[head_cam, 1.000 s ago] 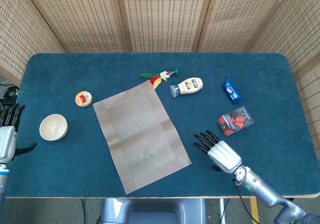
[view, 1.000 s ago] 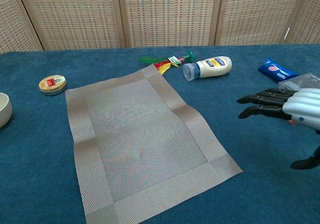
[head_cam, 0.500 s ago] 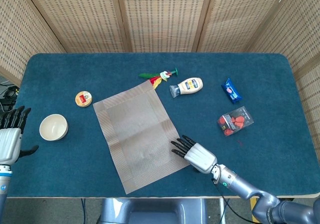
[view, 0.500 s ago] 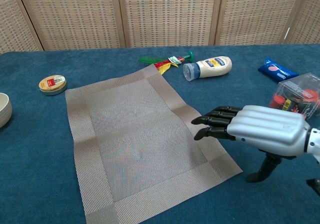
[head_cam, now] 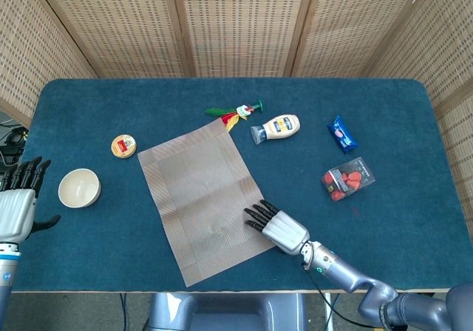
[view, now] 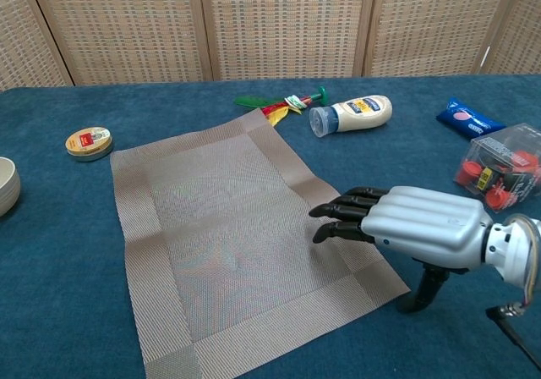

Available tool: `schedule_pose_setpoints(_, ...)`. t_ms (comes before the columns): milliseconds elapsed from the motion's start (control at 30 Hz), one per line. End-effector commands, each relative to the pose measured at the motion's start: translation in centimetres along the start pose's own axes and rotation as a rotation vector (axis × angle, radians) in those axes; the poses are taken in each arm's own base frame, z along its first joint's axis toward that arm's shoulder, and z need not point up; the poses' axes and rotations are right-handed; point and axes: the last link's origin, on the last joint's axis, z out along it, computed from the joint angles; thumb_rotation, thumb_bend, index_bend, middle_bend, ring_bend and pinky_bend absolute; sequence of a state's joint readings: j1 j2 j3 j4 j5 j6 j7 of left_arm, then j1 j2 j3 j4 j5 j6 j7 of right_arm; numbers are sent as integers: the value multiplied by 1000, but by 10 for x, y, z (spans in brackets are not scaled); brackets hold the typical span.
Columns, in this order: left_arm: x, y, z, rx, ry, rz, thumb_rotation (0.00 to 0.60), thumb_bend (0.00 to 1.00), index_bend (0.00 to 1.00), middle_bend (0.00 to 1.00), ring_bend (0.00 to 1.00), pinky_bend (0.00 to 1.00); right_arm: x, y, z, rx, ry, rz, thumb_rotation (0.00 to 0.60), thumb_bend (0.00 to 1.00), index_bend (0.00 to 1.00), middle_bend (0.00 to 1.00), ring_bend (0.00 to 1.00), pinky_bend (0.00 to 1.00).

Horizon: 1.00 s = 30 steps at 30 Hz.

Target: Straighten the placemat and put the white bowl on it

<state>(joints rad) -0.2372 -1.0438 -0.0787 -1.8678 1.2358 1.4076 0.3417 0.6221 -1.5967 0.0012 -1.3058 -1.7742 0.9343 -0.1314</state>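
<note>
The placemat (head_cam: 205,200) lies skewed on the blue table (head_cam: 399,109), with the right hand (view: 414,222) flat over its right border, fingers extended together and holding nothing; whether the fingertips (view: 325,211) press the mat cannot be determined. The white bowl (head_cam: 78,188) stands on the table well to the left of the placemat, below a small round tin (head_cam: 123,145). The left hand (head_cam: 18,205) is at the table's left edge, just beside the bowl, fingers straight and spread, empty.
</note>
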Motion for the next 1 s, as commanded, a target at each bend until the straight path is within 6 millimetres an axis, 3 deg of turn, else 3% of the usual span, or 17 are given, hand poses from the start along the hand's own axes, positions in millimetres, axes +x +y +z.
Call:
schedule_pose_setpoints(33,0,0,0,-1,0,-2,600,0,0,0,0,0,-1,-1,4,-1,0,-7,600,0,182,0,0,0)
schedule_pose_setpoints(233,1,-1,0,-5,-1,-3,600,0,0,0,0,0,-3,-1,10,-4,2,-11,600,10,187,0,0,0)
schedule_pose_setpoints(367,2,-2,0,-5,-1,-10,600,0,0,0,0,0,1,-2,13,-5,26,3,600,128,194,0,0,0)
schedule_pose_setpoints(600,2,-2,0,-13,-3,-10,600,0,0,0,0,0,7,-3,16,5,53,13,600,218,195,0,0,0)
schedule_pose_setpoints(867,0,0,0,-21,-10,-6,600,0,0,0,0,0,8,-1,15,20,47,2,600,521,226,0,0,0)
schedule_pose_setpoints(1000,0,1,0,-23,-10,-5,600,0,0,0,0,0,5,2,12,31,28,-13,600,616,235,0,0,0)
